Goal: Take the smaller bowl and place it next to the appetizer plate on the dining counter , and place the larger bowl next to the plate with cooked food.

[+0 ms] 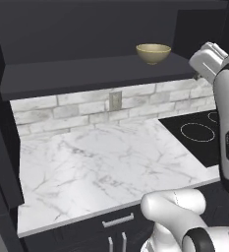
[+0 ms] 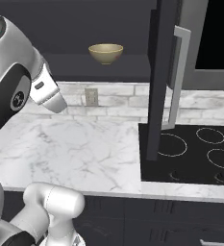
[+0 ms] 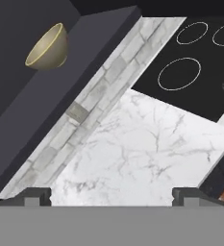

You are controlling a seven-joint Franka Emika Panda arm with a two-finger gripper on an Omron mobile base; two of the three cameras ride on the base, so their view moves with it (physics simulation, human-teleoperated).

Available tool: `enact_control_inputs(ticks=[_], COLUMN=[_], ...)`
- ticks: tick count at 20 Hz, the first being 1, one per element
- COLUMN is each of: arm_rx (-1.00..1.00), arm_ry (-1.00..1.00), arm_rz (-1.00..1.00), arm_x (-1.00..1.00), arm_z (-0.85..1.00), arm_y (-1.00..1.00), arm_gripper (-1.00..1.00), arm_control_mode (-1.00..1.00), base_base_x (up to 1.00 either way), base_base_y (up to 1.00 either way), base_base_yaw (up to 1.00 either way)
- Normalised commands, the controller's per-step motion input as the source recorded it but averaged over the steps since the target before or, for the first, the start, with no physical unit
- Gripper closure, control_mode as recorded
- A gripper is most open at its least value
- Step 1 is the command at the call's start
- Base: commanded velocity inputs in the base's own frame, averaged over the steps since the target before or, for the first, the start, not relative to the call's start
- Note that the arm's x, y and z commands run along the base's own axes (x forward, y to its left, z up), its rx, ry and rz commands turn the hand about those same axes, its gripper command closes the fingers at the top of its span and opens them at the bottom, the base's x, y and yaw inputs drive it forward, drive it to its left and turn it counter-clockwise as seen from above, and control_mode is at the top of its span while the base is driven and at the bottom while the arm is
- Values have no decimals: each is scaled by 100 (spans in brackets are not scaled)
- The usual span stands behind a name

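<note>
One beige bowl (image 1: 153,52) (image 2: 105,53) stands upright on the dark shelf (image 1: 86,74) of an open wall cabinet, above the brick backsplash. The hand view, rolled sideways, has that bowl (image 3: 48,48) at its upper left, far from the fingers. My gripper (image 3: 111,194) is open, its two dark fingertips (image 3: 36,195) wide apart with nothing between them, high over the marble counter (image 3: 142,153). With no second bowl to compare, I cannot tell whether this is the smaller or the larger one. The plates and the dining counter are out of view.
A black cooktop (image 1: 199,133) (image 2: 190,153) with ring burners lies right of the white marble counter (image 1: 101,167). An open dark cabinet door (image 2: 161,77) with a metal handle (image 2: 178,72) hangs over the cooktop's left edge. A wall outlet (image 1: 115,100) sits in the backsplash.
</note>
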Motion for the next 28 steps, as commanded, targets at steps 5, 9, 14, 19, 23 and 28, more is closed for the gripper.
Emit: enact_control_inputs(ticks=[5,9,14,19,23,28], arm_rx=[1,0,0,-4,-13,-14], arm_ry=[0,0,0,0,0,-6], arm_rz=[-14,0,2,5,1,0], arm_x=[29,27,36,32,14,12], arm_z=[6,2,0,0,0,0], arm_y=[-20,-14,-2,0,0,0], arm_gripper=[-100,-100,-100,-100,-100,-100], arm_control_mode=[-100,-100,-100,-100,-100,-100], base_base_x=[0,0,0,0,0,0], base_base_y=[0,0,0,0,0,0], base_base_yaw=[0,0,0,0,0,0])
